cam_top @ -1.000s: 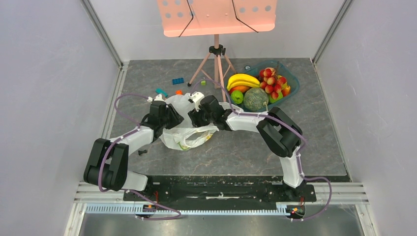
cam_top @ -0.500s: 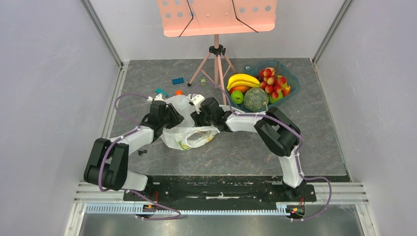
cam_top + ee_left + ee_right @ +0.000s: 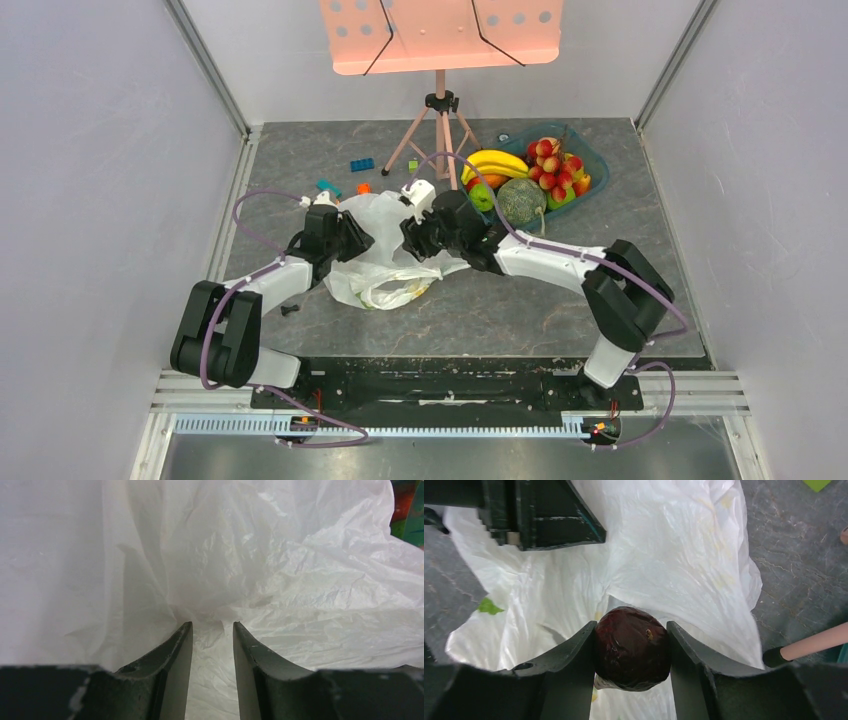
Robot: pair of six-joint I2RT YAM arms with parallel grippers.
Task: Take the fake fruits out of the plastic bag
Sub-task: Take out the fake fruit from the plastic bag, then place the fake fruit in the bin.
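The plastic bag [image 3: 385, 285] lies crumpled and white between my two arms and fills the left wrist view [image 3: 260, 565]. My left gripper [image 3: 212, 625] is at its left side [image 3: 357, 237], jaws a little apart with bunched bag film between the tips. My right gripper [image 3: 631, 630] is shut on a dark red round fruit [image 3: 633, 650] just above the bag [image 3: 674, 555]. From above, the right gripper [image 3: 418, 240] hides that fruit. A yellow banana bunch [image 3: 495, 162] and a cluster of red balls [image 3: 552, 160] lie in the tray.
The blue-green tray [image 3: 592, 157] at the back right also holds a netted melon [image 3: 520, 202] and a green fruit [image 3: 482, 197]. A pink music stand's tripod [image 3: 440, 130] rises behind the bag, one leg [image 3: 816, 642] near my right gripper. Small blocks [image 3: 362, 164] lie at the back left.
My right gripper has closed on the dark red fruit, and the right arm has lifted it, the elbow swinging outward. The bag has shifted a little. The left arm holds still.
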